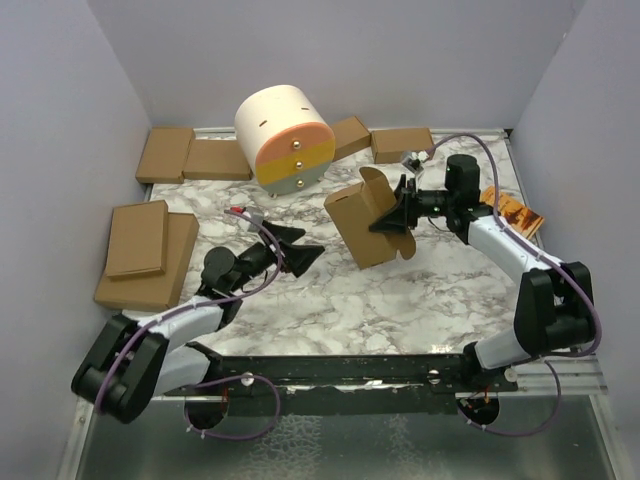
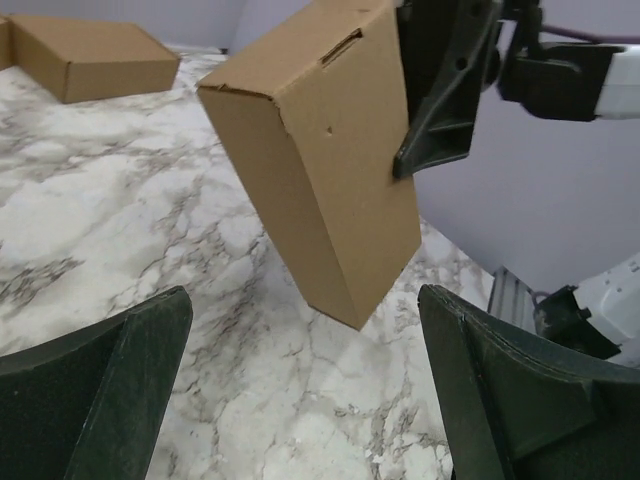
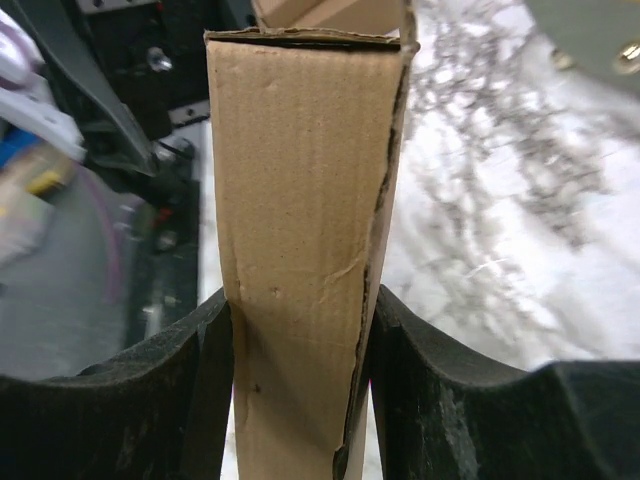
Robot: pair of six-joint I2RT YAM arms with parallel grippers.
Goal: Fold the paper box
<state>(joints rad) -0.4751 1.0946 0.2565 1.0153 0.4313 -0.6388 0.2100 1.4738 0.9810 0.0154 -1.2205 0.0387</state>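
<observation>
Two pincers: right pincer (image 1: 392,216) clamps the tilted paper box (image 1: 356,218) above the table (image 1: 400,300); left pincer (image 1: 300,249) gapes wide, empty, to its left.

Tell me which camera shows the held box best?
The left wrist view: the paper box looks big, showing two sides and a slot. The top view shows it small; the right wrist view only one narrow edge.

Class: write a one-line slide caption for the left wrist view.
Right gripper holds the paper box tilted above the marble table.
</observation>
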